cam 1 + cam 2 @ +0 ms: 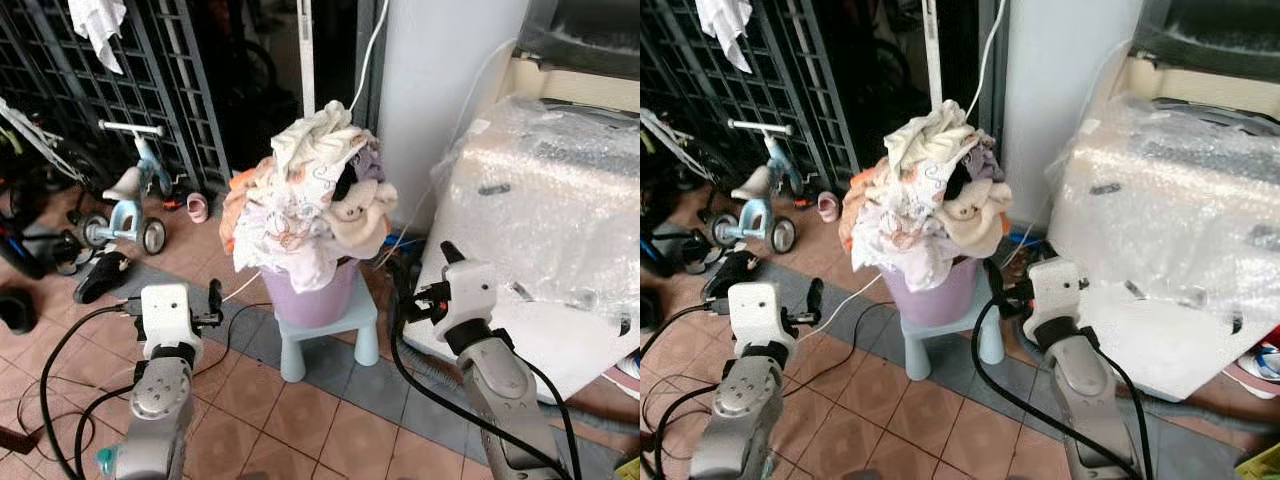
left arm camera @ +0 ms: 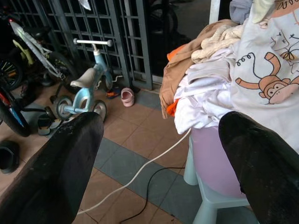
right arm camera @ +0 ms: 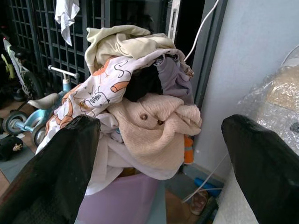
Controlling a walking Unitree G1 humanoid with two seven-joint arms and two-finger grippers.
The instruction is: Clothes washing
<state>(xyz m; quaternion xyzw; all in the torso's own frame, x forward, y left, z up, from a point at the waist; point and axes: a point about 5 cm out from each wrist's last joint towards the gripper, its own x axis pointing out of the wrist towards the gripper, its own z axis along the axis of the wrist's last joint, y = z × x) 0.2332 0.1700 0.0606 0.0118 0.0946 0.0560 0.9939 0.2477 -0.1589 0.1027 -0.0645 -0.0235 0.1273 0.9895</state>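
A heap of clothes [image 1: 305, 200], white, cream, orange and printed, overflows a lilac bucket [image 1: 315, 298] that stands on a small pale blue stool [image 1: 338, 335]. My left gripper [image 1: 190, 300] hovers to the left of the stool, open, with nothing between its fingers [image 2: 60, 168]. On the stool's right side my right gripper [image 1: 432, 278] is raised and open, facing the pile, fingers [image 3: 261, 163] apart and empty. A monkey-print garment [image 2: 266, 79] hangs down the pile's side. To the right stands a washing machine [image 1: 550, 200] wrapped in bubble wrap.
A child's blue tricycle [image 1: 125, 215], shoes [image 1: 197, 208] and bicycles stand at the left before a dark metal grille [image 1: 170, 70]. A white cable [image 1: 245, 285] and black cables [image 1: 60, 350] cross the tiled floor. A white wall column [image 1: 440, 90] rises behind the bucket.
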